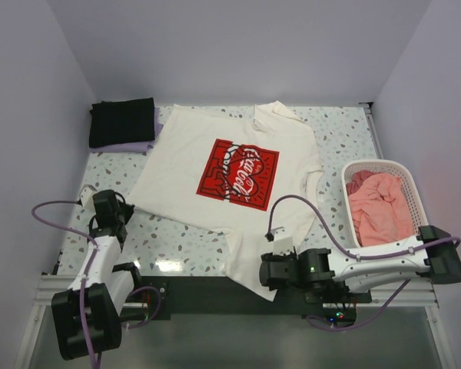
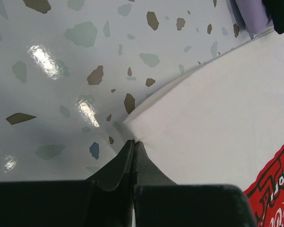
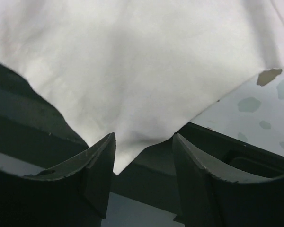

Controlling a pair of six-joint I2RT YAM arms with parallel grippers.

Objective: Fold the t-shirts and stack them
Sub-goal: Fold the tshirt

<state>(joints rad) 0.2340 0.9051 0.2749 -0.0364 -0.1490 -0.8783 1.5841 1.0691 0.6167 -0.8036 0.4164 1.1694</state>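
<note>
The cream-white t-shirt with the red square print lies spread flat, print up, on the speckled table. My left gripper is shut, its tips pinching the shirt's near-left hem corner; the shirt spreads to the right. My right gripper is open at the near sleeve, which hangs over the table's front edge; the cloth tapers to a tip between the spread jaws. A folded black tee lies on a lavender one at the back left.
A white slatted basket stands at the right edge and holds a crumpled salmon-pink tee. The dark front rail runs below the table's near edge. Walls close in the left, right and back sides.
</note>
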